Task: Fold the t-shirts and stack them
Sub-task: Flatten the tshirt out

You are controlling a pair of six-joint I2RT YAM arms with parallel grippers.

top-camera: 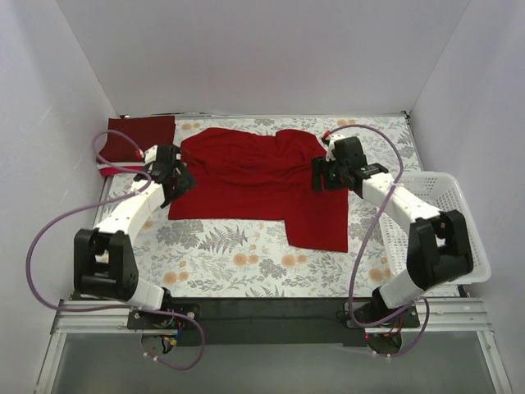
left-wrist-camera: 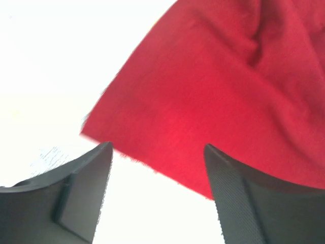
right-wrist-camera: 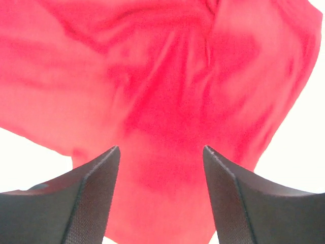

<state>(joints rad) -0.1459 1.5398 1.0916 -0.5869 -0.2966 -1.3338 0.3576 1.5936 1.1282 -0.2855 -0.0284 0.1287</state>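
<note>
**Fig. Two-arm workcell, seen from above and from each wrist.** At the near edge a metal rail (top-camera: 271, 325) and a black strip (top-camera: 271, 308) carry the bases of the left arm (top-camera: 123, 217) and right arm (top-camera: 402, 205). A purple cable (top-camera: 33, 246) loops beside each arm. Beyond the strip lies the table (top-camera: 238, 263), covered with a pale cloth printed with leaves and flowers.

At the table's right edge stands a white lattice basket (top-camera: 435, 185). The right arm crosses in front of it, so most of its interior cannot be judged.

The bright red t-shirt (top-camera: 254, 185) lies spread and creased across the middle of the table, with one portion reaching nearer than the rest on the right.

The left gripper (left-wrist-camera: 157, 150) hangs at the shirt's left border. Its wrist view shows the two dark fingers set well apart, the cloth's edge lying below and beyond them, and nothing clasped. The right gripper (right-wrist-camera: 161, 152) hangs over the shirt's right side. Its fingers are likewise spread wide above rumpled red cloth and grasp nothing.

In the far left corner rests the dark maroon t-shirt (top-camera: 141, 131), folded flat and apart from the red one. A thin lighter edge shows along its near left side, though what this belongs to cannot be told.

Plain white walls (top-camera: 262, 57) enclose the table at left, right and back.
</note>
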